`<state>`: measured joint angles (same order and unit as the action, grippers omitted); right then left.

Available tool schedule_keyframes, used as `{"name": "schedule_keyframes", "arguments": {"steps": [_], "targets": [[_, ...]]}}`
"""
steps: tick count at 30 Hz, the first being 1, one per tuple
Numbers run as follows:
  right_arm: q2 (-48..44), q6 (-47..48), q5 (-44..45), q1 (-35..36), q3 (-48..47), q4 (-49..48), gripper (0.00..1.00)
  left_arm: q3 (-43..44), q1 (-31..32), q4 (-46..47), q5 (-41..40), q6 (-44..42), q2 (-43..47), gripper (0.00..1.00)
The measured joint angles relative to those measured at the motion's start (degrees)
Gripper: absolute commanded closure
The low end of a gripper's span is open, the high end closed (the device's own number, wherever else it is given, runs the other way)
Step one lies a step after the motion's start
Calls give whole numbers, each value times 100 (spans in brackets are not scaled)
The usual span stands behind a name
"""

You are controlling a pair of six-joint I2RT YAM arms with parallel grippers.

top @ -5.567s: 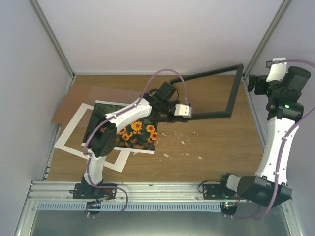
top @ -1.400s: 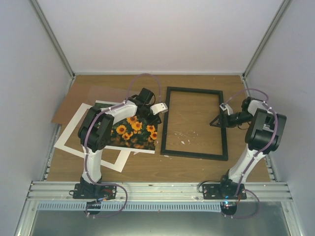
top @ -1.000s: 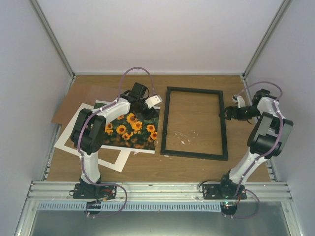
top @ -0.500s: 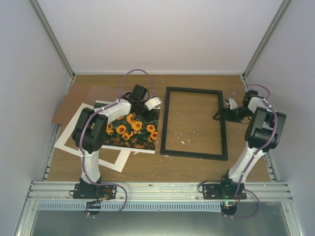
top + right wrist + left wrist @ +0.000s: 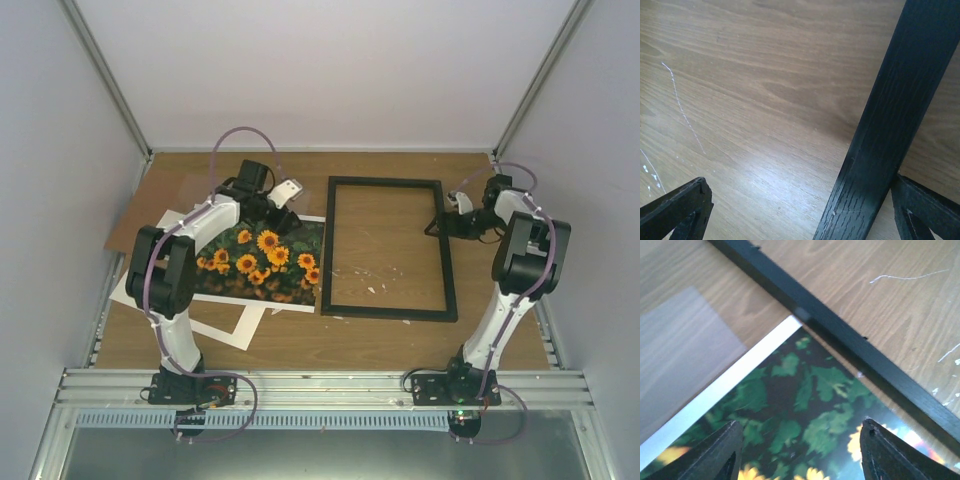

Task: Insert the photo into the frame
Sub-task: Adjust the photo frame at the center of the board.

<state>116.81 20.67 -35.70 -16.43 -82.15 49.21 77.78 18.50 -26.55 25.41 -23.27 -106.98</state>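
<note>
Photo [image 5: 262,262] left of frame [image 5: 328,250], perhaps touching

The frame [image 5: 880,125] is matt black grained wood; the photo [image 5: 805,405] glossy paper; the table [image 5: 740,100] smooth wood-grain.

No legible text anywhere

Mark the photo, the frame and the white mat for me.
the photo [image 5: 262,268]: top external view, on the sunflowers.
the frame [image 5: 390,313]: top external view, on its near rail.
the white mat [image 5: 222,331]: top external view, on its near strip.
</note>
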Motion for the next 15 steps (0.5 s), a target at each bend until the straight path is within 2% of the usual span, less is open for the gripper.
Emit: {"name": "schedule_keyframes", "arguments": {"steps": [6, 11, 15], "targets": [[-474, -68, -168, 24, -83, -101, 1, 59, -772, -262, 2, -35, 208, 20], [-1252, -236, -570, 105, -417, -448, 2, 581, -1735, -658, -4, -79, 133, 18], [-1510, -393, -831, 601, -498, -885, 4, 1049, -2365, -758, -76, -153, -122, 19]]}}
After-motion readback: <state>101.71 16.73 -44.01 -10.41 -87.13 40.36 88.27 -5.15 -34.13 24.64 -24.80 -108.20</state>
